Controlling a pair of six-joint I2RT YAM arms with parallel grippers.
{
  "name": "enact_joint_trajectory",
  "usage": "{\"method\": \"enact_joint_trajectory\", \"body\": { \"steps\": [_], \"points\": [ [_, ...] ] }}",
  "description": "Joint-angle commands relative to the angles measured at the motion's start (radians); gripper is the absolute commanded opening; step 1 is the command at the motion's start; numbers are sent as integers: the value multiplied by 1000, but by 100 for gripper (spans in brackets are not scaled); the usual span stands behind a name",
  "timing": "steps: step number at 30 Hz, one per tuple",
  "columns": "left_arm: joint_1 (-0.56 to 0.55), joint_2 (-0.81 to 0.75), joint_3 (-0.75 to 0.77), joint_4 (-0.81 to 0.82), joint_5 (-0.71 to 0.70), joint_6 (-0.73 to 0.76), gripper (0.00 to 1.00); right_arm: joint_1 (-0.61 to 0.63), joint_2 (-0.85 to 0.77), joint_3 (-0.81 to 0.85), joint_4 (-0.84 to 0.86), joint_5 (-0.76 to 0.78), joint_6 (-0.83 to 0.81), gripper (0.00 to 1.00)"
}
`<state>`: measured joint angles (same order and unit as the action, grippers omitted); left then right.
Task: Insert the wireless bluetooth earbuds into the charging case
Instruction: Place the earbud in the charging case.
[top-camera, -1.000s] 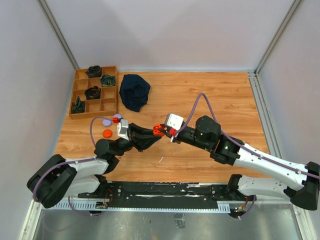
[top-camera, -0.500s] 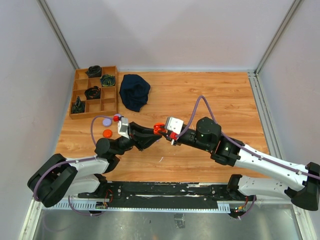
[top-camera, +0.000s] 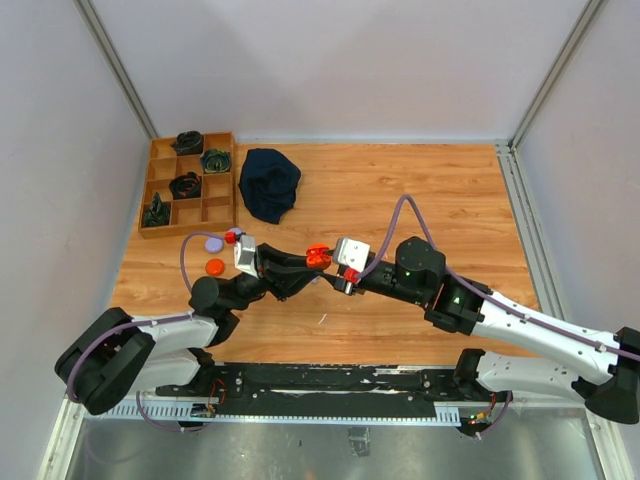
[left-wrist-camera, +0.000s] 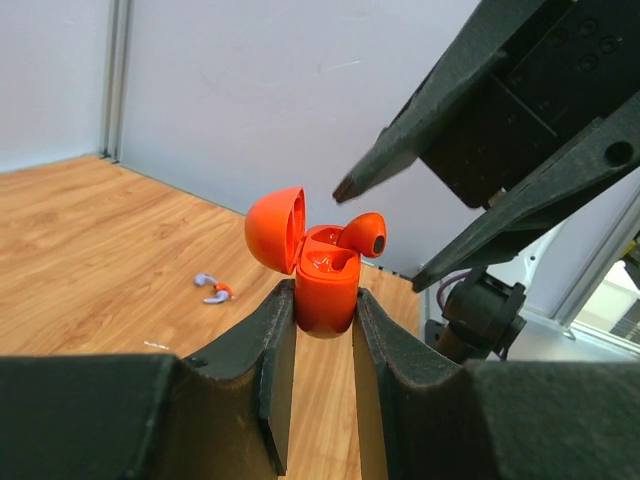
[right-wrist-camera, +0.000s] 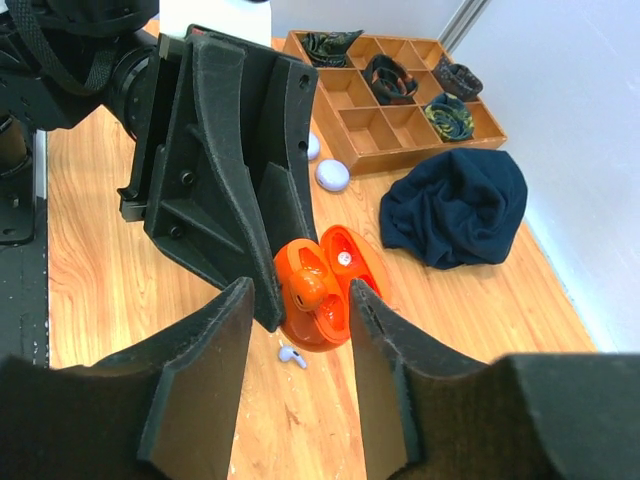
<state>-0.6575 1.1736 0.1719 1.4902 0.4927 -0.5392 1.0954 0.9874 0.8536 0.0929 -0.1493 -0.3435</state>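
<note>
My left gripper (left-wrist-camera: 325, 300) is shut on the lower body of the orange charging case (left-wrist-camera: 326, 290), held upright above the table with its lid (left-wrist-camera: 277, 228) swung open. An orange earbud (left-wrist-camera: 362, 233) rests in the case's right well, its head poking out. My right gripper (right-wrist-camera: 300, 295) is open, its fingers (left-wrist-camera: 400, 150) standing apart on either side of the case (right-wrist-camera: 340, 290) and touching neither it nor the earbud (right-wrist-camera: 306, 283). A lavender earbud (right-wrist-camera: 291, 354) lies on the wood beneath the case. In the top view both grippers meet at the case (top-camera: 318, 256).
A wooden compartment tray (top-camera: 188, 185) with dark rolled items stands at the back left, a dark blue cloth (top-camera: 270, 183) beside it. A lavender disc (top-camera: 211, 242) and an orange disc (top-camera: 214, 266) lie near the left arm. Metal frame posts border the table.
My right gripper has opened and let go of the orange earbud, which now sits in the case. The right arm has shifted slightly right; the left gripper still holds the case.
</note>
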Motion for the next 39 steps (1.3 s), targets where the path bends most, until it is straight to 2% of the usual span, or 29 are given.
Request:
{"method": "enact_joint_trajectory", "body": {
  "steps": [1,6,11,17,23,39],
  "points": [
    [7,-16,-13,30,-25,74,0,16,-40,21,-5,28,19,49],
    [6,-47,-15,-54,-78,162,0,16,-42,45,-9,81,89,60],
    [1,-100,-7,-146,-150,227,0,16,-14,77,-1,219,200,72],
    [-30,-169,5,-256,-245,324,0,16,40,133,-10,281,302,81],
    [-33,-181,9,-268,-249,332,0,16,86,149,-21,343,322,84],
    [-34,-183,-5,-191,-172,276,0,11,73,102,-85,469,235,83]
  ]
}}
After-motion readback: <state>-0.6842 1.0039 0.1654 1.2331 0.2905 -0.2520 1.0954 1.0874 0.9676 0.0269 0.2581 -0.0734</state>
